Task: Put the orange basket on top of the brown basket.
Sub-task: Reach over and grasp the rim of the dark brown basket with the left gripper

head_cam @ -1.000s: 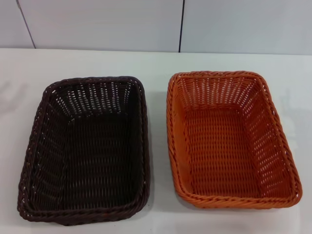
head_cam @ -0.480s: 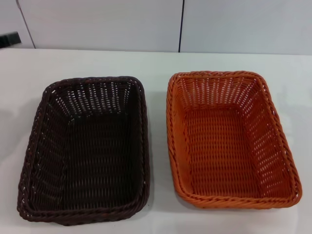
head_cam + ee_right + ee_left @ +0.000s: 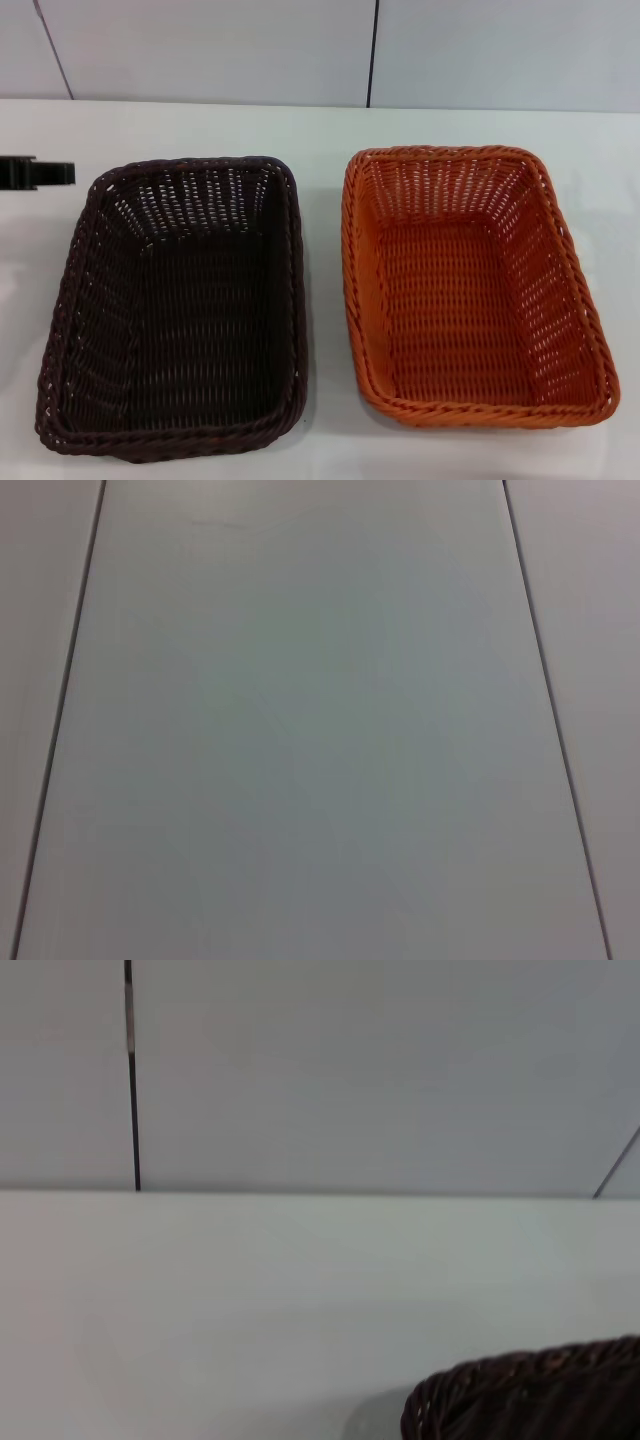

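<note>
Left tool (image 3: 38, 172): far left edge of frame, beside brown basket (image 3: 175, 305) on worktop (image 3: 320, 125); grip state indiscernible, nothing held. Right tool: unseen. Orange basket (image 3: 465, 285): right half. Advice: grasp rim squarely, lift level.

You have two baskets on one table (image 3: 320, 130): one brown basket (image 3: 175, 305) nearest the left gripper (image 3: 38, 172), one orange basket (image 3: 470, 285) farther from it. One gripper is visible.

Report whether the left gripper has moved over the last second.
Yes. The left gripper has come in from the left edge toward the brown basket, which stayed put.
</note>
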Available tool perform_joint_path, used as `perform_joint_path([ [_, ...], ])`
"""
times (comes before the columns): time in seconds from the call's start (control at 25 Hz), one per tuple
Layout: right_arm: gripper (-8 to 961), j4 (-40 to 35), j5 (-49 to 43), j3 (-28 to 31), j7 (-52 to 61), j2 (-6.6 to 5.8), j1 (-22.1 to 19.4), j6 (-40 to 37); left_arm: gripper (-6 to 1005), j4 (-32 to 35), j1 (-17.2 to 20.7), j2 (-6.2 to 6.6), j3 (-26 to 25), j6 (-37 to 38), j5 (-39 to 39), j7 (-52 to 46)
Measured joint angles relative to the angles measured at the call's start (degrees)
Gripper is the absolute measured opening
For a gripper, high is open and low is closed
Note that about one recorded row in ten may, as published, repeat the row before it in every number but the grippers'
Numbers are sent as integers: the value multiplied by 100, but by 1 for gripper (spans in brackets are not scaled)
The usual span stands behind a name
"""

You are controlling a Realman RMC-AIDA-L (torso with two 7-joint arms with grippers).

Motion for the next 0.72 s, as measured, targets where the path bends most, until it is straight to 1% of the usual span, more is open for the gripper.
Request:
perform_joint_path([
  [0.08,665,-6,0,0,6,0,13,1,652,-28,-11,-1,77,-32,123,-80],
  [0.16,666,-27,0,0,8,0,40,1,651,-91,-70,-3,322,-169,456,-289],
  [0.2,666,-74,0,-1,9,0,73,2,651,-103,-196,5,559,-431,830,-551],
  [0.24,666,-74,0,-1,9,0,73,2,651,-103,-196,5,559,-431,830,-551],
  [0.32,666,-126,0,-1,10,1,115,2,651,-98,-325,0,658,-709,1069,-683],
  [0.4,666,-193,0,-1,14,6,145,6,650,-86,-395,-12,797,-904,1154,-782],
  [0.72,665,-288,0,-1,222,2,166,-5,649,73,-418,-13,1003,-1025,1167,-986],
])
